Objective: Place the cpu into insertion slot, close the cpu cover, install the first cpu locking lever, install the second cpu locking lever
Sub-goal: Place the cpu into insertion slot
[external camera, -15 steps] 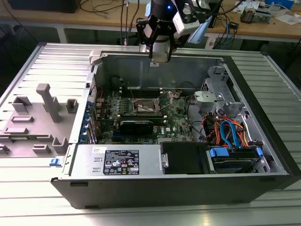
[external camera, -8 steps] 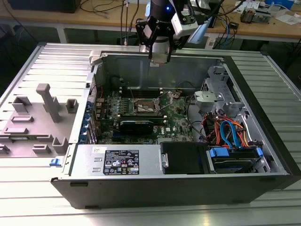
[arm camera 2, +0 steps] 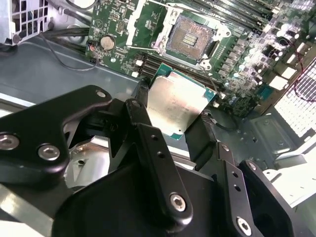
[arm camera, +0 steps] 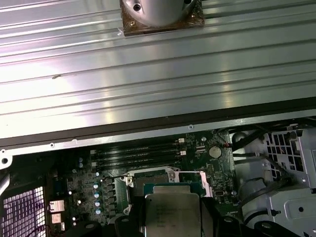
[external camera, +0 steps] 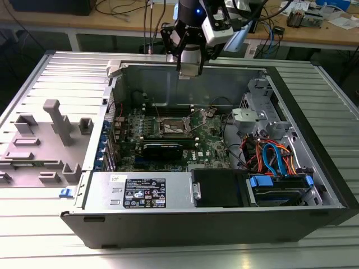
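Note:
My gripper (arm camera 2: 174, 112) is shut on the cpu (arm camera 2: 175, 106), a flat silver-grey square chip with a green edge, one black finger (arm camera 2: 140, 111) on each side. In the exterior view the gripper (external camera: 189, 68) hangs high over the back wall of the open computer case (external camera: 213, 224). The insertion slot (arm camera 2: 190, 37) lies uncovered on the green board below and beyond the chip, well apart from it. The cpu cover (arm camera 2: 165, 29) looks swung open beside the slot. The first wrist view shows the cpu (arm camera: 173, 212) in front of the slot (arm camera: 150, 174).
Long memory slots (arm camera: 138, 153) run beside the socket. A black heatsink block (external camera: 162, 149) sits in front of it. The drive cage with orange and blue cables (external camera: 275, 157) is on the exterior view's right. A grey fixture (external camera: 53, 134) stands on the ribbed table (external camera: 33, 224).

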You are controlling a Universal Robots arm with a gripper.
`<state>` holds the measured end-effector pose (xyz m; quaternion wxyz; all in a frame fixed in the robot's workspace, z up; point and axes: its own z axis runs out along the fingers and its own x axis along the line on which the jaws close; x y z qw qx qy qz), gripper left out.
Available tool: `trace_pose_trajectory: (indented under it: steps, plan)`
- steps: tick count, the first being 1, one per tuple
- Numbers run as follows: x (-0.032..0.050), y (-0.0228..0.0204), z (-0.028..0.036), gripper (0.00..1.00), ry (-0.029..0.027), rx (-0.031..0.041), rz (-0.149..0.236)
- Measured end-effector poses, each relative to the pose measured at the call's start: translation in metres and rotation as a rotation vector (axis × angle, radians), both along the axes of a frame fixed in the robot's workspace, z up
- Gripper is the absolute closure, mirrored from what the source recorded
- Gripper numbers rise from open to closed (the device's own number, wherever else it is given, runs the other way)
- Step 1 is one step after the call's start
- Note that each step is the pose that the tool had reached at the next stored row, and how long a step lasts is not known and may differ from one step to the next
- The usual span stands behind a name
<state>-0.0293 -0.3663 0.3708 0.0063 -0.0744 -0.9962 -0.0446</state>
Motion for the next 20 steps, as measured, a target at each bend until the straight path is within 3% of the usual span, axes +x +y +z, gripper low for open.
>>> trace_pose_trajectory:
  steps: [6,11,20]
  plan:
    - [-0.0045,0.0,-0.0017,0.45,0.0,0.0001,-0.01]
    - [-0.0047,0.0,-0.0039,0.45,0.0002,-0.0002,-0.065]
    - [-0.0048,0.0,-0.004,0.45,0.0,-0.0001,-0.066]
